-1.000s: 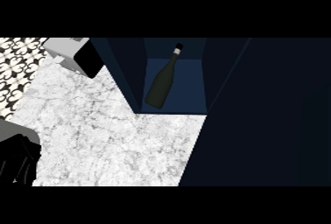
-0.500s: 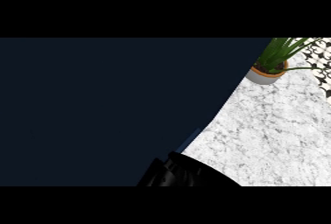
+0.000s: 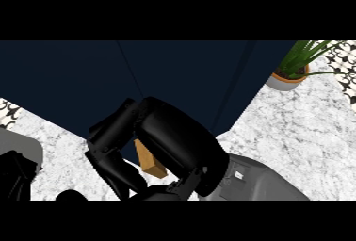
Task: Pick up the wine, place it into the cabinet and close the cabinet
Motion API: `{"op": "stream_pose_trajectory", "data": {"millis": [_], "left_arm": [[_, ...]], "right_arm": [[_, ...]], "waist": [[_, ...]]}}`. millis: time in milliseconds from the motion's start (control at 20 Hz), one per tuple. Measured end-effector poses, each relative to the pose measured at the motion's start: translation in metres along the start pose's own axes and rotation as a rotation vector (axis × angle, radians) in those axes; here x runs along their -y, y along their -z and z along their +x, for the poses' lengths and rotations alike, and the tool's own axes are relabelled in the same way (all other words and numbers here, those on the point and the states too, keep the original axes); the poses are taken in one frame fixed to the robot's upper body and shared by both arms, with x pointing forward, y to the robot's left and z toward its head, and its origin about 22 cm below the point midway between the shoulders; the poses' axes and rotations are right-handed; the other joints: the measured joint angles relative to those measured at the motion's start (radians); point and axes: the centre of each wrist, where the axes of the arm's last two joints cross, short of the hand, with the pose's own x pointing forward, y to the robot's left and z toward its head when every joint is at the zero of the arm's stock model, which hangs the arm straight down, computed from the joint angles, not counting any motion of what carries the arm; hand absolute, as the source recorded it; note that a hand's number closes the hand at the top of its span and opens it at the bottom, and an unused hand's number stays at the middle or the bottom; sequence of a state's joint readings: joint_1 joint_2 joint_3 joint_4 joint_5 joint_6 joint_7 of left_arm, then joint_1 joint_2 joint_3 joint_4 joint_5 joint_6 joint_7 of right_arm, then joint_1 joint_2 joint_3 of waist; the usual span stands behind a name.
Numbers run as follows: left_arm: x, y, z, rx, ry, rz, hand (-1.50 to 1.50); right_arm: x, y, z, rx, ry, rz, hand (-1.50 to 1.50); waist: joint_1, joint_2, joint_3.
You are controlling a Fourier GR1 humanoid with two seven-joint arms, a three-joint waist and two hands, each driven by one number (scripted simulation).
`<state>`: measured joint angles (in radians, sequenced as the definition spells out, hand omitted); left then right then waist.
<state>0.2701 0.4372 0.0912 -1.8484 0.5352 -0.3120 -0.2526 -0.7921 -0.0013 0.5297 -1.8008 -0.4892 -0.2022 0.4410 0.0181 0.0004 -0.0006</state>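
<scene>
Right hand: the right hand (image 3: pixel 167 141) fills the middle of the head view, knuckles up, its fingers (image 3: pixel 115 127) bent downward at its left side. A tan block shows inside them, so they read as curled together on it. It comes off the grey forearm (image 3: pixel 261 181) at the lower right.
Left hand: a dark shape (image 3: pixel 17 172) sits at the lower left edge, well apart from the right hand. I cannot tell whether it is open or closed.
Cabinet: the dark navy cabinet (image 3: pixel 139 80) rises just beyond the right hand, its faces meeting at a corner above the knuckles. No open gap is visible from here.
Wine: not in view. I cannot tell whether it sits behind the navy panels.
Judgement: the hand's place against the cabinet front suits pushing the door shut, the last step of the task.
Tan block: a small tan wooden piece (image 3: pixel 149 162) shows under the right hand, between fingers and palm, purpose unclear.
Plant: a potted plant (image 3: pixel 292 70) stands on the marble counter (image 3: pixel 299 136), far up and to the right of the hand.
Writing: no labels or brands readable.
</scene>
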Motion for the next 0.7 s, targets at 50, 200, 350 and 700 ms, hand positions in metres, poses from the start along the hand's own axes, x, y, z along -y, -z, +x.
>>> {"op": "stream_pose_trajectory", "data": {"millis": [50,200,350,700], "left_arm": [[-0.002,0.001,0.0,0.0,0.0,0.001,1.5],[-0.003,-0.001,0.001,-0.002,0.003,-0.001,1.5],[-0.007,0.001,0.0,0.001,0.003,-0.003,1.5],[-0.008,0.004,0.003,-0.01,0.011,-0.009,1.5]], "right_arm": [[0.001,0.007,-0.004,-0.005,0.004,-0.008,1.5],[0.013,0.02,-0.011,-0.013,0.034,-0.04,1.5],[0.032,0.028,-0.017,-0.024,0.062,-0.081,1.5],[0.064,0.038,-0.036,-0.054,0.082,-0.157,1.5]], "waist": [[0.0,0.0,0.0],[0.0,0.0,0.0],[-0.003,0.0,0.0],[-0.006,0.0,0.001]]}}
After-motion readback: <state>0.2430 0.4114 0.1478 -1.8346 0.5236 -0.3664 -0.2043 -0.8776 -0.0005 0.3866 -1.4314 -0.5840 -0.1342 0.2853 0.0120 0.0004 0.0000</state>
